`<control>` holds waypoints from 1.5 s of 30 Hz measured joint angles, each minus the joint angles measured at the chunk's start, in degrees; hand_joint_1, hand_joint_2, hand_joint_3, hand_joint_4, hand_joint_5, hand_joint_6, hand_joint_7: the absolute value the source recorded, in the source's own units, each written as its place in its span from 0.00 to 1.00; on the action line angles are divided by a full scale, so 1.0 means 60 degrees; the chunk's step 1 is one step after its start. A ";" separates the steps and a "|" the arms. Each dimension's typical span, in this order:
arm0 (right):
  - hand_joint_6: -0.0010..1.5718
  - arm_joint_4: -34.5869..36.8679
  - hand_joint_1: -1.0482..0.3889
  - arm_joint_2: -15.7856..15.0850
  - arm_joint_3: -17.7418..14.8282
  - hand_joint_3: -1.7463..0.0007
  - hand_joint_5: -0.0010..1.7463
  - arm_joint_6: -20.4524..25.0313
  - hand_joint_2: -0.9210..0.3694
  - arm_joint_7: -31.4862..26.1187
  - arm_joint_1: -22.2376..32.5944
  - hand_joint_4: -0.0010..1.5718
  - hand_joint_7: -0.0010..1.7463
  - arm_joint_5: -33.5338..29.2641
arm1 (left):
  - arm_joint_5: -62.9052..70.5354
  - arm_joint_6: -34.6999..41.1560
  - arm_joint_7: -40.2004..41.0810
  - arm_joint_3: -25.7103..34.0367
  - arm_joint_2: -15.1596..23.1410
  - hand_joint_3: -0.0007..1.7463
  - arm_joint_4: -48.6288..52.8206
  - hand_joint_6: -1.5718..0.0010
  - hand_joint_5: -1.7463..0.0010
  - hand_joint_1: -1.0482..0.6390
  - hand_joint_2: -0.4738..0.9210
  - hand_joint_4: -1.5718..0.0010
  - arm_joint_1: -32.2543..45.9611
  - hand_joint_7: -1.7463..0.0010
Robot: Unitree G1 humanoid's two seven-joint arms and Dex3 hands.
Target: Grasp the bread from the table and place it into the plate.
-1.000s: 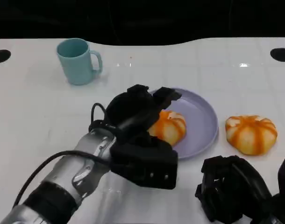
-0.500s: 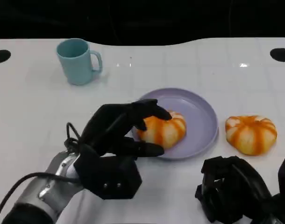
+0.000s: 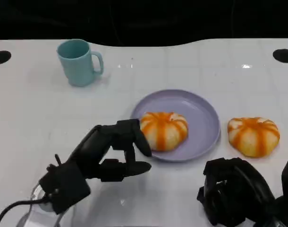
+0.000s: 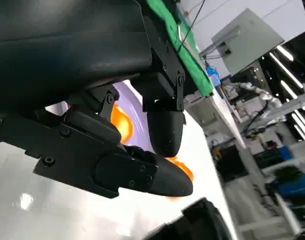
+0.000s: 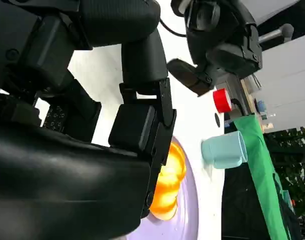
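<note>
The right hand (image 3: 236, 194) sits nearest, above the white table (image 3: 30, 113), fingers curled in on nothing. The left hand (image 3: 104, 153) hovers just beside the lilac plate (image 3: 203, 118), fingers closing and empty. One bread (image 3: 164, 129) lies on the plate; another bun (image 3: 254, 135) rests beside it. A teal mug (image 3: 79, 62) stands farthest

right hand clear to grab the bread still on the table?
Probably yes. The bread lies on the bare table beside the plate, just ahead of the right hand, with nothing between them. The left hand is off on the plate's other side.
</note>
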 measured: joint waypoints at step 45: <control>1.00 -0.0137 0.00 -0.0026 -0.0022 0.20 0.78 0.0071 0.68 -0.0012 0.0166 0.97 0.58 -0.0023 | -0.3492 0.5004 -0.3619 0.1768 -0.1347 0.07 -0.2483 0.39 0.00 0.14 0.98 0.34 0.2887 0.09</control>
